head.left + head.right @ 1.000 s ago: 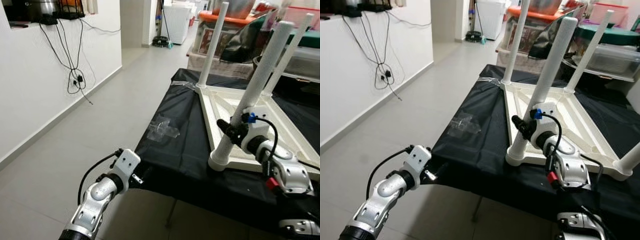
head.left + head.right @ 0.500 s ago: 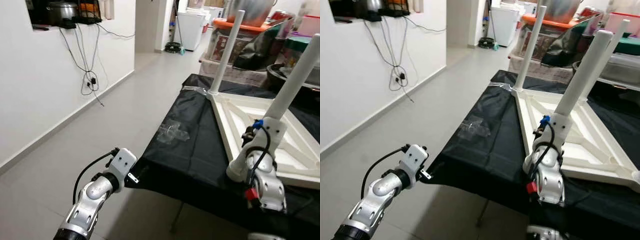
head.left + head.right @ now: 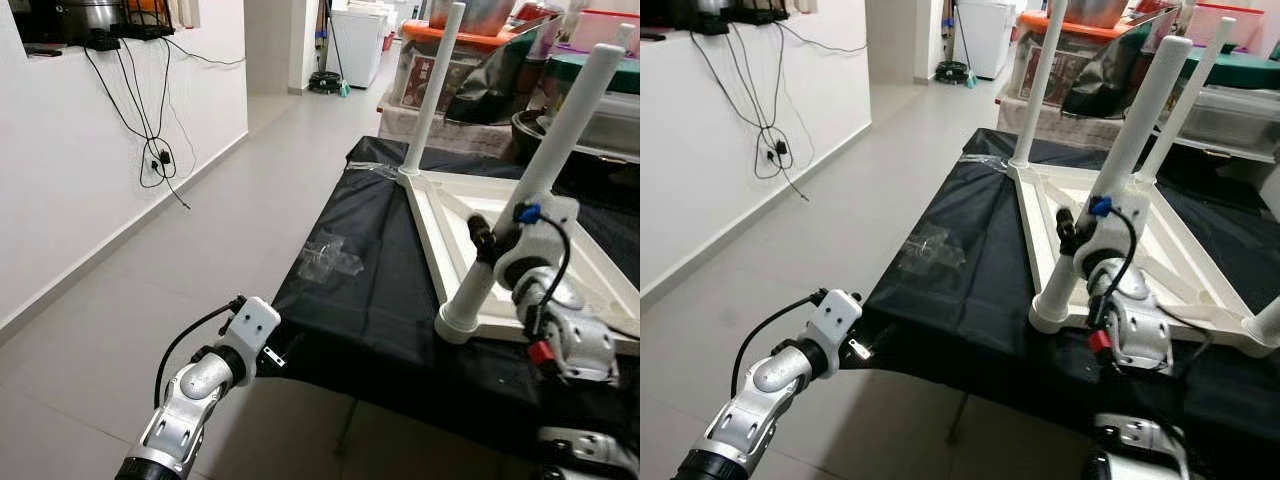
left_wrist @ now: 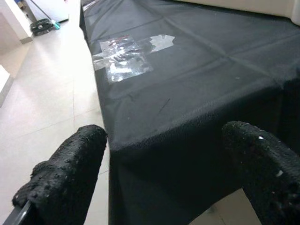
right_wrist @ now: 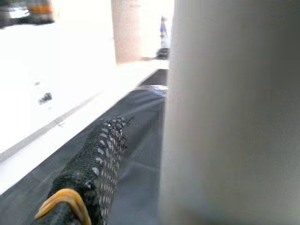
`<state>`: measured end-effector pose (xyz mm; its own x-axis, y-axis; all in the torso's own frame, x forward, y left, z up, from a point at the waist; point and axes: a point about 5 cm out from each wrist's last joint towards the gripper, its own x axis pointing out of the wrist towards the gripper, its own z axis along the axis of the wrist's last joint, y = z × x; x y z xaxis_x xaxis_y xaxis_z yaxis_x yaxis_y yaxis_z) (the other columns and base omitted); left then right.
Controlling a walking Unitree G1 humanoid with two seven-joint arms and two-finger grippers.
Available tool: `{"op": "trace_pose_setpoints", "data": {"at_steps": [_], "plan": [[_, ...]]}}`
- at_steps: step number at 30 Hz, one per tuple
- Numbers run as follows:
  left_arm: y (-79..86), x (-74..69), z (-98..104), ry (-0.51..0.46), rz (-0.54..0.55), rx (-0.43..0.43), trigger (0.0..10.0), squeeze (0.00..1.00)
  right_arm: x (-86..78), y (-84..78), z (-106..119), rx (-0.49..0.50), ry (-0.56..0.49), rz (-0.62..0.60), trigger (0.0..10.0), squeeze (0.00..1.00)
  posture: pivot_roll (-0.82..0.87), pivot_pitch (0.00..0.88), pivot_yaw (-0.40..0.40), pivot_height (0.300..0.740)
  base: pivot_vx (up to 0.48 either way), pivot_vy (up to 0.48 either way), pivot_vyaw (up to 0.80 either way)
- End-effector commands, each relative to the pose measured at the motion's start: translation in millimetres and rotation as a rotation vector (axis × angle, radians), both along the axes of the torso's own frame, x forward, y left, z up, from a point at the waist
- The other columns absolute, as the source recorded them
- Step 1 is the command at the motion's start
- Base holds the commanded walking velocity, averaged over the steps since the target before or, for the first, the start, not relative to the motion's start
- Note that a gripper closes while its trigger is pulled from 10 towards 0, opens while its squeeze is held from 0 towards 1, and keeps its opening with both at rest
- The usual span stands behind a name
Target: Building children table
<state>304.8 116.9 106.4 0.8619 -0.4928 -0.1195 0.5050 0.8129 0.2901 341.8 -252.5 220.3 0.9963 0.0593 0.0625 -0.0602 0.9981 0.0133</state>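
A white children's table [image 3: 440, 215] lies upside down on a black-covered worktop [image 3: 370, 290], with its round legs pointing up. My right gripper [image 3: 503, 236] is at the lower part of the near leg [image 3: 560, 130], a little above its foot. It is open. In the right wrist view one black finger [image 5: 96, 171] stands apart from the leg [image 5: 229, 108], and the other finger is hidden behind it. My left gripper [image 4: 173, 140] is open with nothing in it, low at the worktop's near left corner [image 3: 290, 340].
A clear plastic piece [image 3: 328, 255] is stuck on the black cloth left of the table. Storage boxes and bins [image 3: 455, 60] crowd the far side. A white wall with dangling cables [image 3: 155, 150] runs along the left. Tiled floor [image 3: 200, 230] lies between wall and worktop.
The camera has swung between frames. My right wrist has turned about the near leg: it rose from below half a second ago and now comes in from the right. The left arm has barely moved.
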Motion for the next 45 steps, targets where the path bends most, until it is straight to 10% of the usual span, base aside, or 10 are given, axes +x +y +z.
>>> {"op": "trace_pose_setpoints", "data": {"at_steps": [1,6,7,26,27,34,35,38,39,45], "plan": [[-0.8,-1.5,-3.5,0.012,-0.009,0.009,10.0,0.00,-4.4,11.6,-3.0,0.003,0.000,0.198,10.0,0.00,0.09,0.000,-0.107,0.740,0.000,0.000,0.00],[-1.3,-0.7,-3.0,0.010,-0.008,0.010,10.0,0.00,-8.4,18.9,-13.5,0.034,0.044,0.362,6.8,0.00,0.10,0.000,-0.110,0.740,0.000,0.000,0.00],[-1.3,-0.8,-3.0,0.010,-0.007,0.009,10.0,0.00,-8.5,24.6,-21.2,0.037,0.069,0.384,0.0,0.00,0.10,0.000,-0.110,0.740,0.000,0.000,0.00],[-3.7,-1.2,-2.4,0.011,-0.013,0.008,10.0,0.00,-19.0,54.1,-79.7,0.181,0.369,-0.507,0.0,0.00,0.09,0.000,-0.106,0.740,0.000,0.000,0.00],[-3.7,-1.8,-3.1,0.012,-0.012,0.008,10.0,0.00,-17.3,56.7,-77.2,0.173,0.374,-0.477,8.3,0.00,0.09,0.000,-0.111,0.740,0.000,0.000,0.00],[-4.1,-3.0,-4.3,0.016,-0.009,0.006,10.0,0.00,-13.2,59.5,-74.9,0.155,0.399,-0.399,10.0,0.00,0.09,0.000,-0.116,0.740,0.000,0.000,0.00],[-4.2,-3.5,-4.7,0.017,-0.007,0.005,10.0,0.00,-10.4,55.1,-72.2,0.146,0.379,-0.358,10.0,1.00,0.09,0.000,-0.117,0.740,0.000,0.000,0.00],[-2.9,-3.8,-4.9,0.018,-0.003,0.005,10.0,0.00,-6.6,45.1,-65.4,0.149,0.337,-0.314,10.0,0.61,0.09,0.000,-0.116,0.740,0.000,0.000,0.00],[-1.7,-4.1,-5.0,0.019,-0.001,0.005,10.0,0.00,-4.5,37.9,-58.9,0.149,0.299,-0.289,10.0,0.00,0.09,0.000,-0.115,0.740,0.000,0.000,0.00],[-1.9,-4.0,-5.4,0.021,-0.004,0.007,10.0,0.00,-3.9,31.1,-39.6,0.148,0.163,-0.025,10.0,0.00,0.09,0.000,-0.109,0.740,0.000,0.000,0.00]]}}
